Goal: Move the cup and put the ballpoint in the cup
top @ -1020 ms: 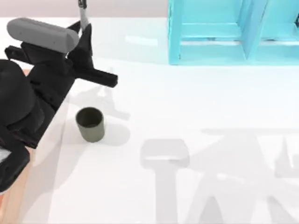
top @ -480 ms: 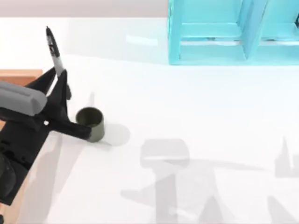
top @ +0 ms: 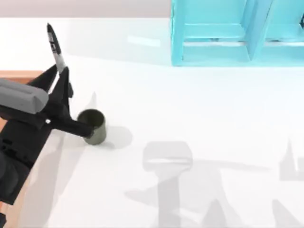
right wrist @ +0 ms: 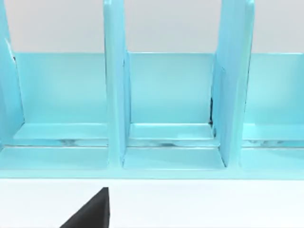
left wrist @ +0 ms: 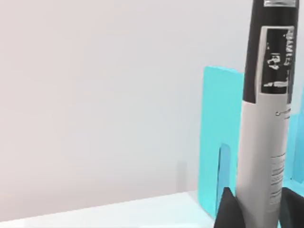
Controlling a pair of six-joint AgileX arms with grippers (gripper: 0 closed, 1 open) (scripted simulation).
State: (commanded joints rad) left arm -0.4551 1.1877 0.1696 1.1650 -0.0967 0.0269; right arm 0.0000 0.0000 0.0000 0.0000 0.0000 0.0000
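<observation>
Left gripper fingers pinch the pen upright beside the cup; centre its lower tip over the opening before lowering.

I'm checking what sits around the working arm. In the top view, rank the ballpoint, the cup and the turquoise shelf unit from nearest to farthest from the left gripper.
1. The ballpoint, held in the left gripper, sticking up at the table's left.
2. The cup, just beside the gripper, toward the right.
3. The turquoise shelf unit, far off at the back right.
</observation>
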